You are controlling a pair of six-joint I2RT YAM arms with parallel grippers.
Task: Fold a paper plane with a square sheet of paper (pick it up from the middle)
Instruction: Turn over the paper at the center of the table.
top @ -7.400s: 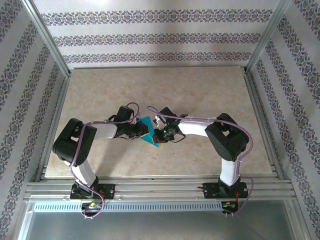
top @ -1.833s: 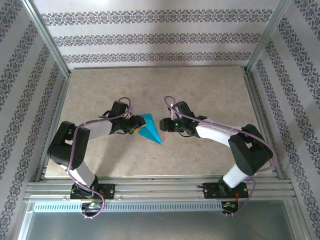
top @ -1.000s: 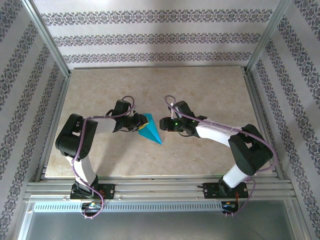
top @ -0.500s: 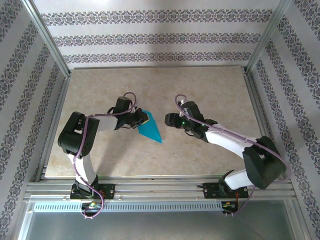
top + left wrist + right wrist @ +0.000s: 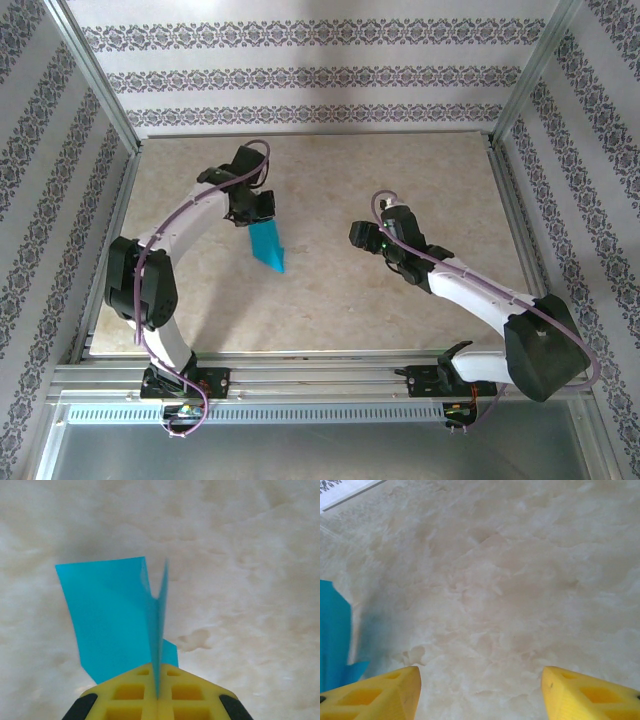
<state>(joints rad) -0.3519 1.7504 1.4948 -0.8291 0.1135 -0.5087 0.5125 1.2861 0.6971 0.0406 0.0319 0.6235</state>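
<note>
The square sheet of paper is folded into a narrow teal-blue paper plane (image 5: pixel 268 246) with its sharp tip pointing toward the near edge. My left gripper (image 5: pixel 256 214) is shut on its blunt far end and holds it left of the table's middle. In the left wrist view the yellow pads (image 5: pixel 130 700) pinch the plane's upright lengthwise fold (image 5: pixel 159 630), and a flat wing (image 5: pixel 107 620) spreads to the left. My right gripper (image 5: pixel 358 238) stands open to the right of the plane, apart from it. Its yellow fingertips (image 5: pixel 395 692) hold nothing, and the teal paper (image 5: pixel 332 635) shows at that view's left edge.
The beige marbled tabletop (image 5: pixel 400 170) is bounded by aluminium frame rails (image 5: pixel 320 375) at the near edge and patterned walls (image 5: pixel 300 80) behind and at the sides. Purple cables run along both arms.
My left arm has swung the plane away from the centre toward the far left, its jaws having closed on it. My right gripper has drawn back to the right and opened wider.
</note>
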